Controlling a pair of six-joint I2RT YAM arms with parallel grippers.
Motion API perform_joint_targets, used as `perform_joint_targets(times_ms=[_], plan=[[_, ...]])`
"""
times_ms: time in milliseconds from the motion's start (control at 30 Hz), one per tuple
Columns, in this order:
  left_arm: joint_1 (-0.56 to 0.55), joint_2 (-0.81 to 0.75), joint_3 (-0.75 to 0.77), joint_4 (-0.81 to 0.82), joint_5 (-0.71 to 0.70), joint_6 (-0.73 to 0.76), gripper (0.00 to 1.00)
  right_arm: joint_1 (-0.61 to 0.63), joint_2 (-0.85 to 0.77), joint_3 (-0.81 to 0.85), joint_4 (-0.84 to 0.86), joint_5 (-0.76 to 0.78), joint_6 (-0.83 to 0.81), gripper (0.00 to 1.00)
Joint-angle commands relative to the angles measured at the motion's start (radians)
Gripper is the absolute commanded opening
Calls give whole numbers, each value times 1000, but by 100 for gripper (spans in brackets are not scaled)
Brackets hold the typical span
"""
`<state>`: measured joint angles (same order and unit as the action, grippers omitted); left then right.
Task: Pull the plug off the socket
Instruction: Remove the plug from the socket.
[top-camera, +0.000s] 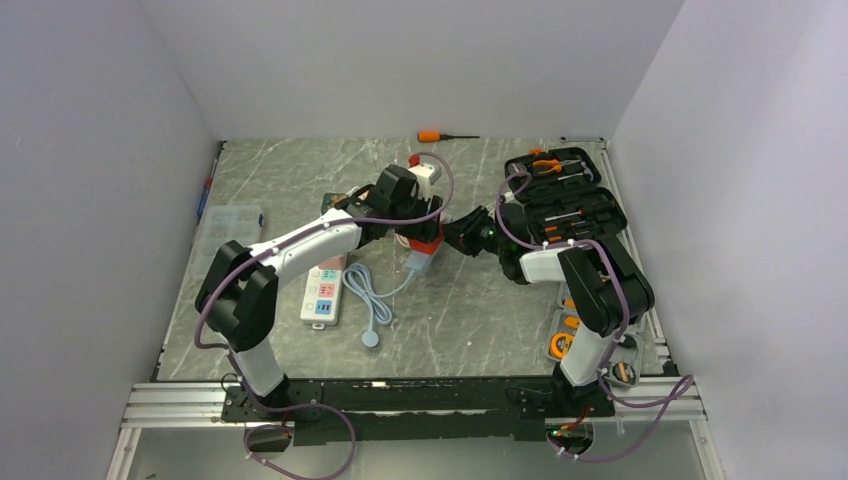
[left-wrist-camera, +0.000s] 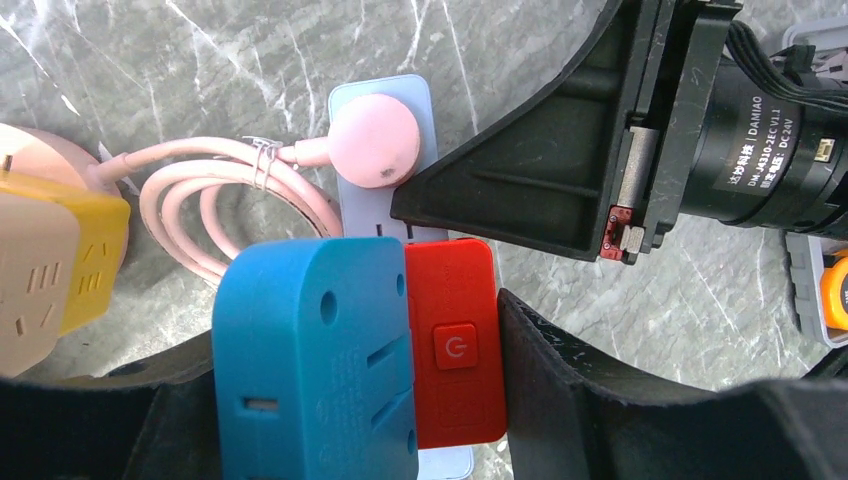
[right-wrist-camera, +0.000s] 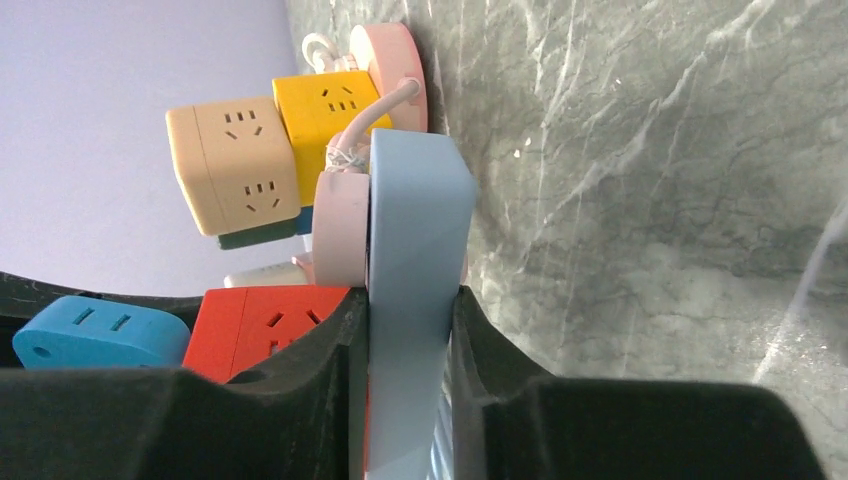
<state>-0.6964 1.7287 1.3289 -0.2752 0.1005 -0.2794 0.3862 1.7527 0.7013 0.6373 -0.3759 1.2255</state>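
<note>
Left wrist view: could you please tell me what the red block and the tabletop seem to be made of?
Red block: likely moulded plastic, matte; uniform colour, embossed power button. Tabletop: grey marble or marble-print laminate, cannot tell which; white veins, slight sheen.

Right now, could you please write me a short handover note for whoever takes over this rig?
Left gripper: jaws clamped on the red-and-blue block.
Right gripper: jaws closed on the edges of the pale blue strip.
Things: the block sits against the pale blue strip, and a pink plug is on that strip too. The white strip lies apart, touched by neither gripper.
Done: both grips are in place.
Left: pull the block off the strip. They are not yet separated.
</note>
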Motion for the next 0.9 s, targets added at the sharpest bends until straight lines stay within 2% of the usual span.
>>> perform_joint_targets(times_ms=[0,167,233,533,700,867], plan=[[-9,-106,80,138,67,-24,0,15,-2,6,125,-43,18,17],[19,-123,75,140,63,-1,0,16,-19,-21,94,-26,-20,9],[27,-128,78,144,71,0,0,15,-19,-32,80,-13,-37,0],[39,-145,96,145,100,-3,0,16,11,-20,-14,69,-118,0],[69,-143,177,137,109,2,0,14,24,-11,-169,188,-197,0],[90,-140,249,133,111,17,0,14,60,-5,-245,238,-214,0]])
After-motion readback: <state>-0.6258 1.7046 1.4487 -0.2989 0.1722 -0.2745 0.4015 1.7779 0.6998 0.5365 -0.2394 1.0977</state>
